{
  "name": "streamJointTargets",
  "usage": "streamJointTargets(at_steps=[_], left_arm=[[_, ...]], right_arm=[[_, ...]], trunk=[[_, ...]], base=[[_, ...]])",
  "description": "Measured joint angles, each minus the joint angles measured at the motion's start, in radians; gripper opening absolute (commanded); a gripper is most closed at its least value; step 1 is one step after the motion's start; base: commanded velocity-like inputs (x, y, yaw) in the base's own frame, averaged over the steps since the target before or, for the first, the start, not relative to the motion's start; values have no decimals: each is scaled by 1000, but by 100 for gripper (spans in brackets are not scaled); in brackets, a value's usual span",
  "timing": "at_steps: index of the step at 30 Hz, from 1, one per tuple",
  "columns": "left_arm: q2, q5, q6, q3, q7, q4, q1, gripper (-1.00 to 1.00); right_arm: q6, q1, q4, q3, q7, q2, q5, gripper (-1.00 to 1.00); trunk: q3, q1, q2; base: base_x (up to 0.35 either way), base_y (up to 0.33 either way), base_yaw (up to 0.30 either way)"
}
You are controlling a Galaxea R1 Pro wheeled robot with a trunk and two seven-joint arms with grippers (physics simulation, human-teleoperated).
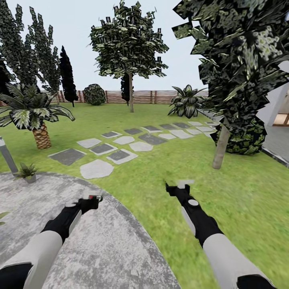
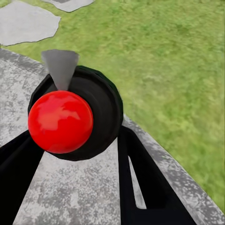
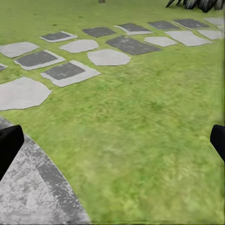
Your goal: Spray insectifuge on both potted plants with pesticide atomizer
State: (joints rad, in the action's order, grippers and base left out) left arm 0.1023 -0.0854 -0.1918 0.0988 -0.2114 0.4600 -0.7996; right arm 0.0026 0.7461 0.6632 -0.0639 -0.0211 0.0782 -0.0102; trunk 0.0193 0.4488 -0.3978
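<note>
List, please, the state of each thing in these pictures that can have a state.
Left hand: over the patio edge, holding a round red and black object; closed on it.
Right hand: open, empty, over the lawn.
Potted plant: upright on the patio rim, beside a grey lamp post.

An outdoor garden: green lawn (image 1: 168, 160), stepping stones (image 1: 120, 144) (grey, irregular), a round paved patio (image 1: 100, 241), trees (image 1: 128, 40), a palm (image 1: 34, 112), and a slatted wooden fence (image 1: 148, 96) behind.
</note>
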Motion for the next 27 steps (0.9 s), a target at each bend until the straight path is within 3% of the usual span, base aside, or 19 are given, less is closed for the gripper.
streamJointTargets(at_steps=[4, 9, 12, 15, 18, 23, 27], left_arm=[[4, 3, 117, 5, 8, -11, 100, -100], [2, 13, 276, 44, 9, -16, 234, -100], [2, 16, 360, 73, 10, -39, 299, -100], [3, 17, 423, 130, 10, -69, 349, -100], [5, 16, 461, 205, 8, -86, 397, -100], [19, 13, 472, 229, 8, -91, 474, -100], [27, 11, 478, 230, 8, -103, 531, -100]], right_arm=[[-130, -1, -230, 5, -88, -43, 1, 100], [-344, -2, -535, 5, -158, -80, 4, 100], [-397, -5, -608, 4, -164, -98, 5, 100], [-413, -40, -628, 5, -167, -116, 6, 100], [-420, -127, -632, 6, -167, -148, 7, 100], [-476, -254, -634, 5, -166, -161, 7, 100], [-511, -305, -636, 3, -162, -159, 4, 100]], trunk=[[0, 0, 0], [0, 0, 0], [0, 0, 0], [0, 0, 0], [0, 0, 0], [0, 0, 0], [0, 0, 0]], base=[[340, 0, 0], [340, 0, 0], [340, 0, 0], [340, 0, 0], [340, 0, 0], [340, 0, 0], [299, 0, 0]])
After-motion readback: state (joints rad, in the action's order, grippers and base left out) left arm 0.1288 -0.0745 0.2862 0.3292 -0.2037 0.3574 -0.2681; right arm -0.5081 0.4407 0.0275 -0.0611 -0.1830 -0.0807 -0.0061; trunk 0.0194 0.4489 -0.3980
